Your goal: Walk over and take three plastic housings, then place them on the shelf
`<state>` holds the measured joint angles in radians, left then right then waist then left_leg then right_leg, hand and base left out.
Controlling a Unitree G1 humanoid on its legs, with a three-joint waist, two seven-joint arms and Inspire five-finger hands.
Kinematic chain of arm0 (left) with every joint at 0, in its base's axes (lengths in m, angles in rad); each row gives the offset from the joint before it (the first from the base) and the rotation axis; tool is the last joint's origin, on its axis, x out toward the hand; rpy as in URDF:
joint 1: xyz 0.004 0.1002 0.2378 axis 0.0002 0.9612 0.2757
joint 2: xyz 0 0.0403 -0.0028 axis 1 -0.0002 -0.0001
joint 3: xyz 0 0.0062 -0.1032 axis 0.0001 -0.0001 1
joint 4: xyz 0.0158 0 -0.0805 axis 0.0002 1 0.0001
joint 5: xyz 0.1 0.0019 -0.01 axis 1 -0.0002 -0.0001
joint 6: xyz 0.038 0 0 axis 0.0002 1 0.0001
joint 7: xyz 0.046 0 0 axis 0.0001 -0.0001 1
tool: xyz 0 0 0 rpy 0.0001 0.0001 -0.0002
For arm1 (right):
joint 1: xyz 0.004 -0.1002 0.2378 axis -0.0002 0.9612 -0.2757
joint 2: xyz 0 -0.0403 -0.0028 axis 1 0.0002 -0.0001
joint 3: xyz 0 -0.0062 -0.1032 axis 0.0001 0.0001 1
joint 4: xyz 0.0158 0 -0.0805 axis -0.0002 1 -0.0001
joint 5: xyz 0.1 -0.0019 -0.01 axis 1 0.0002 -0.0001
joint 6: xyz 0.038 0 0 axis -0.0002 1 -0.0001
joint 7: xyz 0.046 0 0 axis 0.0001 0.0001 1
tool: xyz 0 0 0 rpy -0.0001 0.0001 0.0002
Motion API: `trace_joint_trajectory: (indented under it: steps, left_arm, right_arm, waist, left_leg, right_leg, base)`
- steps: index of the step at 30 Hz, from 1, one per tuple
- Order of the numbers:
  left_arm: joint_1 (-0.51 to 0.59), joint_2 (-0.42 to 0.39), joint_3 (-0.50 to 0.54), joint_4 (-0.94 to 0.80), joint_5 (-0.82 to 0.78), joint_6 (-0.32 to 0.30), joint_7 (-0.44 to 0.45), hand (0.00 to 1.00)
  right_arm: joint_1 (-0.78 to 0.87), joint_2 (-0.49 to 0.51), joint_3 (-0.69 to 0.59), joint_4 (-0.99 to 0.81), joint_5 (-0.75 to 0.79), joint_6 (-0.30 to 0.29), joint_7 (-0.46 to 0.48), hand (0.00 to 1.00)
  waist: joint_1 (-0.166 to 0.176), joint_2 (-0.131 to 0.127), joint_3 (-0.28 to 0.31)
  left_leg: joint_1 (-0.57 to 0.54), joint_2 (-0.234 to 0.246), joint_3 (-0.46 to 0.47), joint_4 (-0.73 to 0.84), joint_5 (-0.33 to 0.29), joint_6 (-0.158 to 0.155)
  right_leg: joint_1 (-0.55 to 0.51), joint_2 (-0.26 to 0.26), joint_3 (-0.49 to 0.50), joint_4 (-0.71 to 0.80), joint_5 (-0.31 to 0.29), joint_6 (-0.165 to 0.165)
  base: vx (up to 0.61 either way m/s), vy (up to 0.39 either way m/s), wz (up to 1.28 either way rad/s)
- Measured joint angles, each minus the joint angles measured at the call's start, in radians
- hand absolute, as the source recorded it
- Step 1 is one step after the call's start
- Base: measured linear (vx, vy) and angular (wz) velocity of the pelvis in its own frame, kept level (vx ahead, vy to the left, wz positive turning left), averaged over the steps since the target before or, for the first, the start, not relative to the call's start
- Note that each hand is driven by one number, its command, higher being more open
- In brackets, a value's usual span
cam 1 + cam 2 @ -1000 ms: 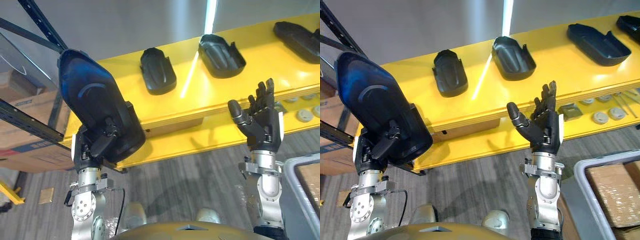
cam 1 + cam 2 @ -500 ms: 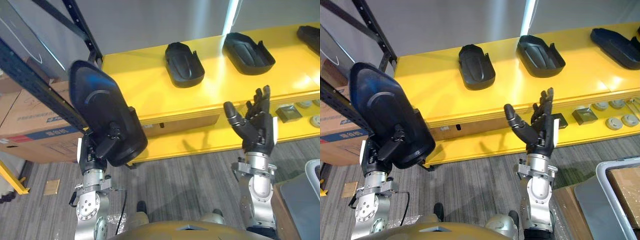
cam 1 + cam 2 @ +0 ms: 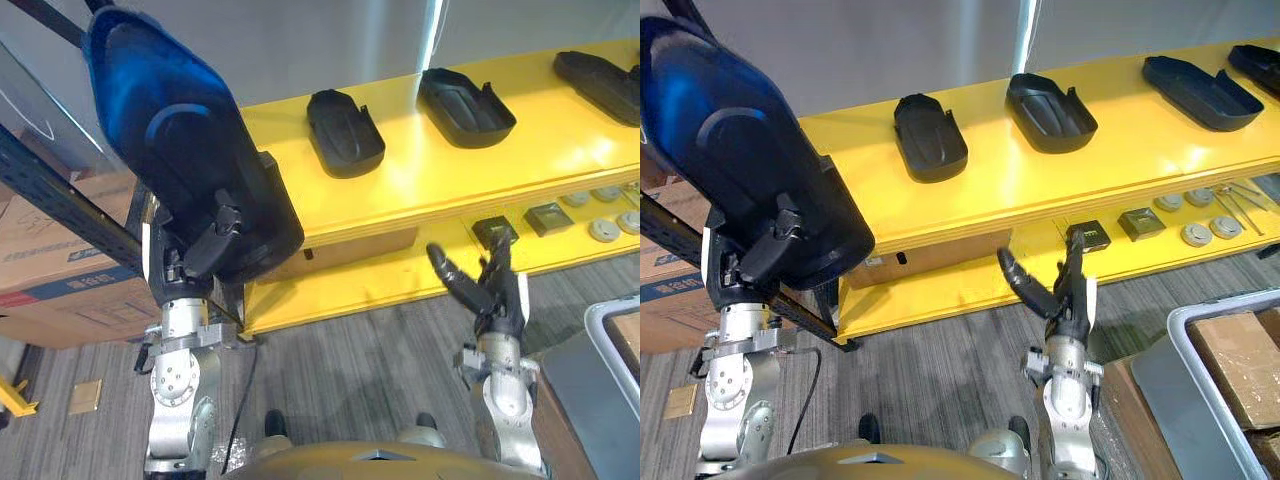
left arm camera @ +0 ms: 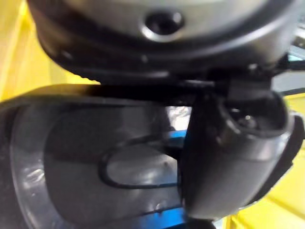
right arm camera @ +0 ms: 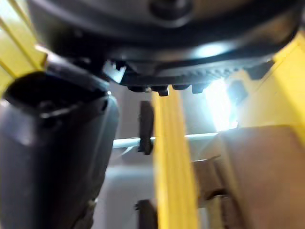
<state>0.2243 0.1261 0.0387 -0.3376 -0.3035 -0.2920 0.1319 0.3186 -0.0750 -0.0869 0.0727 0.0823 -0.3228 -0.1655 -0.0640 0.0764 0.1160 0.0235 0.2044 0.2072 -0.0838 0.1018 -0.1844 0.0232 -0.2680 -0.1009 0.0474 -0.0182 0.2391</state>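
Robot holds 1 large dark plastic housing (image 3: pixel 175 150) up in its left hand (image 3: pixel 200 262) before a yellow shelf (image 3: pixel 420 180).

The shelf's top board runs across the scene, with a lower board beneath it. The held housing stands upright, rounded end up, at the shelf's left end. The left hand's thumb and fingers are curled round its lower end. A cardboard box (image 3: pixel 60 260) sits at far left, and a grey bin (image 3: pixel 1185 385) at lower right. On the top board lie 3 more housings in a row, open side up and well apart (image 3: pixel 345 132) (image 3: pixel 466 106) (image 3: pixel 600 85); a 4th (image 3: pixel 1262 62) lies at the right edge. The right hand (image 3: pixel 492 292) is low before the lower board, fingers straight and spread, holding nothing. Small parts (image 3: pixel 603 229) lie on the lower board.
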Motion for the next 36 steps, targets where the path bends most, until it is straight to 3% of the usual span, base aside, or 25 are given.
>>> trace_joint_trajectory:
  steps: [2,6,9,12,23,31,36]
  left_arm:
    - [-0.045,0.029,0.034,0.025,0.000,0.026,0.016,0.00]
    - [-0.202,0.130,0.132,0.193,-0.010,0.088,0.130,0.00]
    - [-0.311,0.165,0.184,0.309,-0.046,0.125,0.213,0.00]
    - [-0.379,0.190,0.197,0.382,-0.057,0.154,0.239,0.00]
    - [-0.621,0.326,0.198,0.605,-0.248,0.245,0.186,0.00]
    - [-0.731,0.383,0.214,0.754,-0.310,0.428,0.100,0.00]
    - [-0.739,0.407,0.214,0.771,-0.317,0.492,0.028,0.00]
  right_arm:
    - [0.041,-0.001,0.000,0.085,-0.031,0.008,0.015,1.00]
    - [0.102,-0.007,0.002,0.324,-0.116,0.013,0.069,1.00]
    - [0.116,-0.021,0.002,0.487,-0.118,0.016,0.069,1.00]
    - [0.117,-0.039,0.002,0.564,-0.110,0.035,0.048,1.00]
    - [0.060,-0.054,0.064,0.580,-0.074,0.096,0.071,1.00]
    - [0.056,-0.073,0.091,0.579,-0.073,0.099,0.078,1.00]
    - [0.056,-0.079,0.100,0.578,-0.065,0.103,0.073,1.00]
  waist:
    - [-0.012,0.001,0.000]
    - [-0.046,-0.001,-0.001]
    - [-0.062,-0.007,0.000]
    - [-0.080,-0.014,0.002]
    - [-0.091,-0.034,0.038]
    - [-0.102,-0.032,0.072]
    - [-0.100,-0.029,0.075]
  left_leg:
    - [0.001,0.001,0.010,0.000,0.000,0.000]
    - [0.017,0.010,0.048,-0.001,-0.002,-0.003]
    - [0.015,0.019,0.096,-0.004,-0.009,-0.012]
    - [-0.002,0.018,0.104,-0.004,0.001,-0.005]
    - [-0.030,0.019,0.148,0.000,0.023,-0.005]
    - [-0.031,0.019,0.178,0.000,0.023,-0.005]
    - [-0.031,0.019,0.180,0.000,0.023,-0.006]
  right_leg:
    - [-0.004,0.000,0.007,0.000,0.000,0.000]
    - [-0.007,0.008,0.034,0.000,0.004,-0.004]
    - [-0.031,0.013,0.057,0.000,0.006,-0.005]
    - [-0.051,0.014,0.067,0.000,0.010,-0.005]
    - [-0.101,0.014,0.089,0.009,0.013,-0.004]
    - [-0.127,0.016,0.115,0.024,0.013,-0.004]
    - [-0.126,0.016,0.113,0.030,0.012,-0.005]
  base:
    - [-0.02,-0.002,-0.10]
    - [-0.03,0.000,-0.18]
    - [-0.04,-0.007,-0.21]
    - [-0.01,0.001,-0.08]
    - [0.00,0.000,-0.04]
    - [-0.01,-0.003,-0.07]
    - [0.00,0.000,0.00]
